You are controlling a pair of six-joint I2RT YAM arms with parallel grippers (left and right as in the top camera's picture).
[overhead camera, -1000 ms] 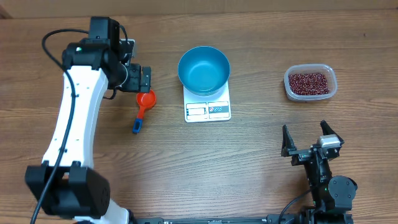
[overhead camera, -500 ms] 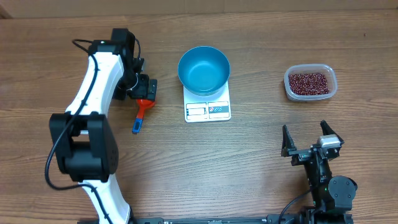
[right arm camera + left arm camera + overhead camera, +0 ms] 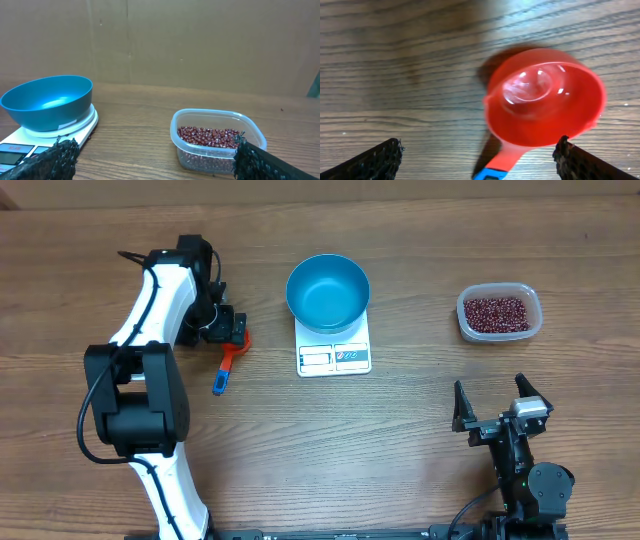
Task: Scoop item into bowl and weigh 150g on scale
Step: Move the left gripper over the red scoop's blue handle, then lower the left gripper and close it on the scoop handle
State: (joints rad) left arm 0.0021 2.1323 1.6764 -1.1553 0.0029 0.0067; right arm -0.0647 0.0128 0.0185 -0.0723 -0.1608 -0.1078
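A red measuring scoop (image 3: 545,97) with a blue handle end (image 3: 219,383) lies on the wood left of the scale. My left gripper (image 3: 226,330) hangs right over its cup, open. In the left wrist view the scoop's neck lies between the wide-apart fingertips (image 3: 376,161), untouched. The blue bowl (image 3: 328,290) sits empty on the white scale (image 3: 334,356). Dark red beans (image 3: 497,311) fill a clear tub (image 3: 217,145) at the right. My right gripper (image 3: 500,408) rests open near the front edge, facing the tub and bowl (image 3: 47,102).
The left arm's white links (image 3: 150,300) arch over the table's left side. A brown wall (image 3: 200,45) rises behind the table in the right wrist view. Bare wood lies between the scale and the tub.
The left arm has swung in and brought its gripper down over the scoop's cup, now mostly covering it from above. The right arm, bowl, scale and tub have not moved.
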